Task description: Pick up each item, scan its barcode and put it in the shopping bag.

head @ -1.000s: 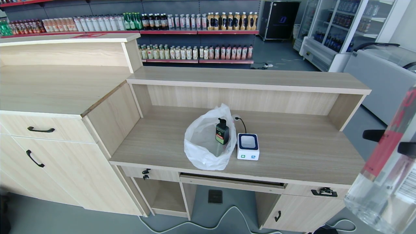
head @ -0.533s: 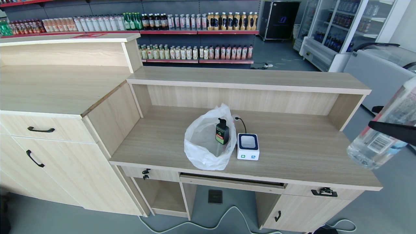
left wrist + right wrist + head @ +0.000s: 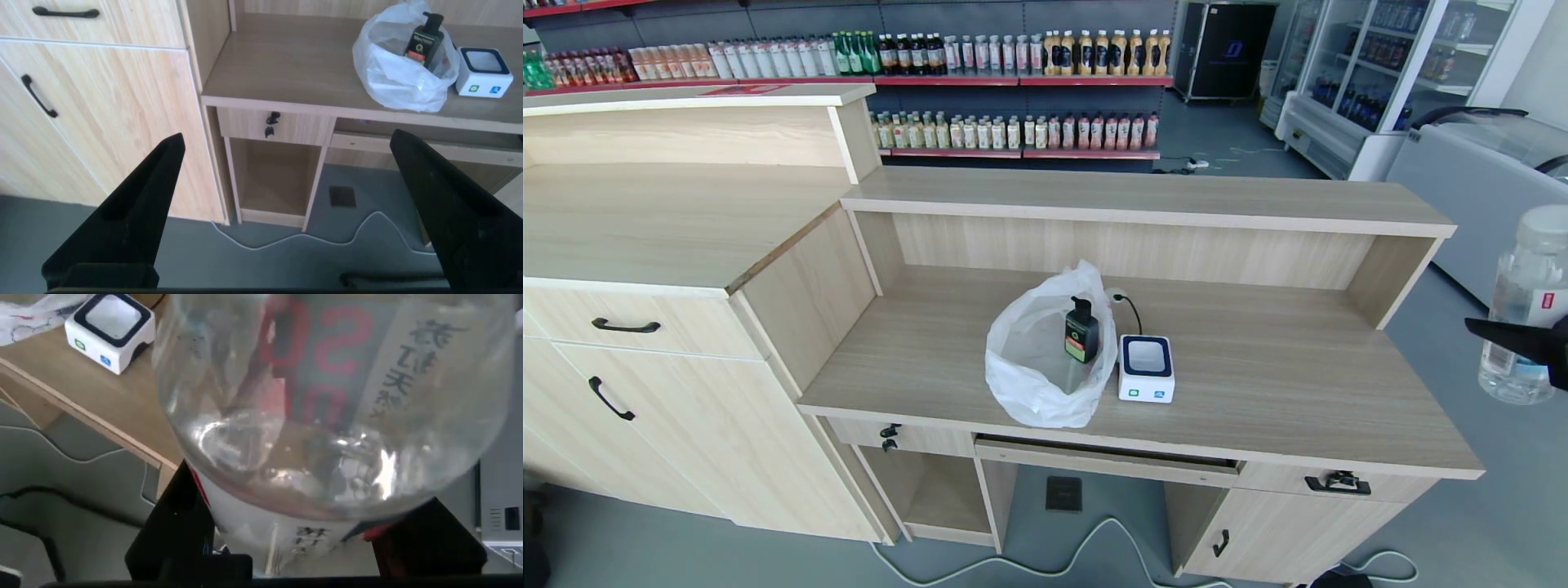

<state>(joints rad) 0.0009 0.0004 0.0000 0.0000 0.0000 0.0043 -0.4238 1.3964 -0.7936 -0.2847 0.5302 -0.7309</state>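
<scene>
My right gripper (image 3: pixel 1535 343) is shut on a clear water bottle (image 3: pixel 1523 306) with a red and white label, held upright off the counter's right end. The same water bottle (image 3: pixel 327 400) sits between the dark fingers (image 3: pixel 176 523) in the right wrist view. A white plastic shopping bag (image 3: pixel 1041 359) stands open mid-counter with a dark pump bottle (image 3: pixel 1081 331) in it. The white barcode scanner (image 3: pixel 1146 368) lies just right of the bag. My left gripper (image 3: pixel 286 204) hangs open, well above counter height in front of the counter, holding nothing.
The wooden counter (image 3: pixel 1258 359) has a raised back ledge and a taller cabinet (image 3: pixel 670 220) on its left. A black cable (image 3: pixel 1129 309) runs behind the scanner. Drink shelves (image 3: pixel 931 57) and fridges (image 3: pixel 1380 73) stand behind. Bare counter lies right of the scanner.
The right gripper has carried the water bottle away from the camera and turned it from tilted to upright. Nothing on the counter has moved.
</scene>
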